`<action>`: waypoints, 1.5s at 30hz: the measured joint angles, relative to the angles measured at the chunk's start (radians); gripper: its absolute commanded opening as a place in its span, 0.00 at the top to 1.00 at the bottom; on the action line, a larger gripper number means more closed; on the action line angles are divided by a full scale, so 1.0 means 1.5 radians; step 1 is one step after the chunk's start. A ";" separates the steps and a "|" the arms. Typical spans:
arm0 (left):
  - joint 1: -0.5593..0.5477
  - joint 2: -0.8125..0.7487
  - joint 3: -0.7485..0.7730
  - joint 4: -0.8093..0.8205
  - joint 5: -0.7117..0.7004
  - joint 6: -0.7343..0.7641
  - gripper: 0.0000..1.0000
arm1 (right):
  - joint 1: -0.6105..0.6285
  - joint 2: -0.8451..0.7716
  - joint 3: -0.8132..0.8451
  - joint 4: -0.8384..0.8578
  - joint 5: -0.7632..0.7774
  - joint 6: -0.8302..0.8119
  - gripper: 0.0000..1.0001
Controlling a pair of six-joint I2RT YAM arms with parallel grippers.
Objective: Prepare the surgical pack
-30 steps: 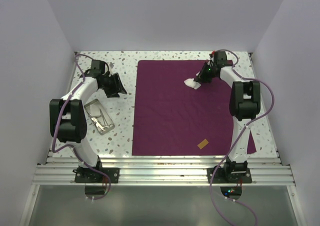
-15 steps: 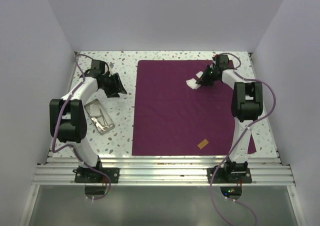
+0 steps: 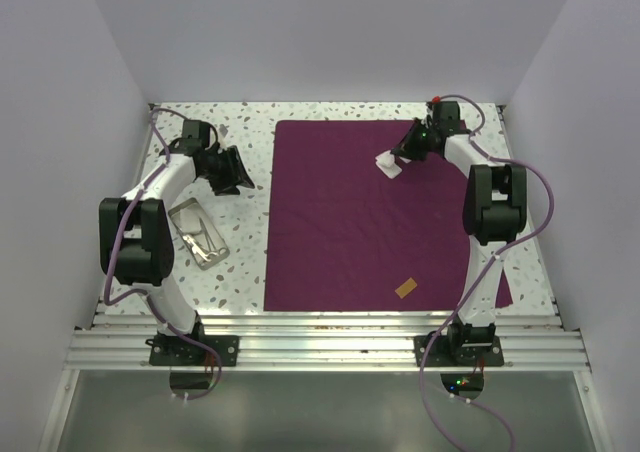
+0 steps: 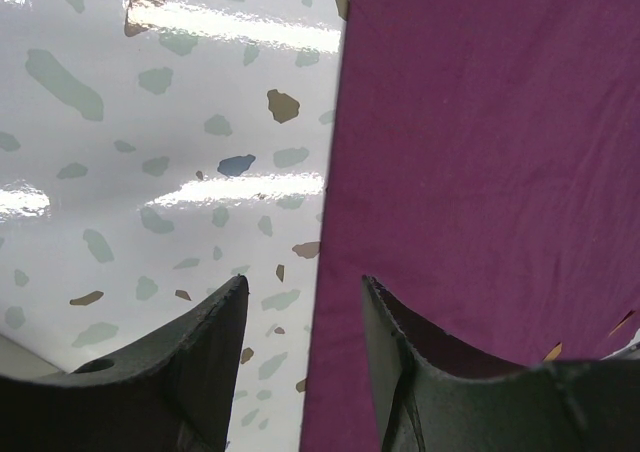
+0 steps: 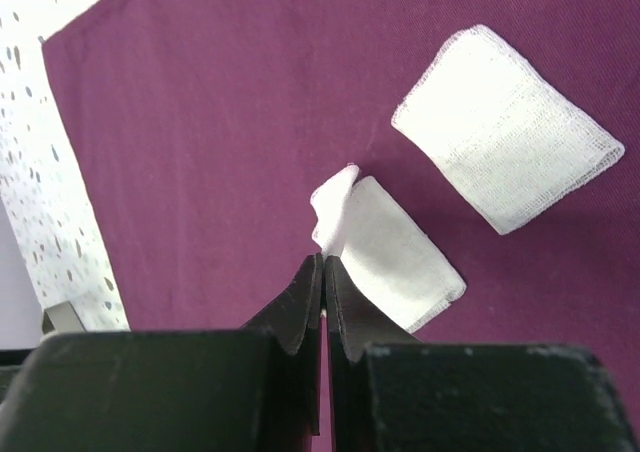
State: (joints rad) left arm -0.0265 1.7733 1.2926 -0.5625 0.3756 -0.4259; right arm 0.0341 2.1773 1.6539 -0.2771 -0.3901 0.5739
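Purple cloth (image 3: 360,232): left edge bordered by bare tabletop (image 3: 243,272). Steel tray (image 3: 198,234): left of cloth, apart. Gauze squares (image 5: 505,152): on cloth, near its far edge. Left end effector (image 4: 304,284): spread above bare tabletop, left of cloth. Right end effector (image 5: 326,262): pressed together at nearer gauze corner.

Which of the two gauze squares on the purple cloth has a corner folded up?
The nearer gauze square, just in front of the right gripper's shut fingertips: its left corner curls upward. The farther gauze square lies flat.
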 measured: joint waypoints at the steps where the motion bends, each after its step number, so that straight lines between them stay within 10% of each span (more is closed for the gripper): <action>1: 0.000 0.000 0.000 0.000 0.000 0.000 0.47 | 0.000 0.000 0.001 0.004 0.000 0.003 1.00; 31: 0.000 0.006 0.000 0.000 0.009 0.002 0.48 | -0.009 0.040 0.002 -0.084 0.027 0.041 1.00; 45: 0.000 0.007 0.000 0.000 0.012 0.002 0.48 | -0.009 0.041 0.042 -0.143 0.061 -0.003 0.75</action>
State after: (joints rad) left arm -0.0265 1.7844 1.2926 -0.5625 0.3935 -0.4236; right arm 0.0200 2.2395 1.7176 -0.4915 -0.2993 0.5697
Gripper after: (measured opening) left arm 0.525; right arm 0.227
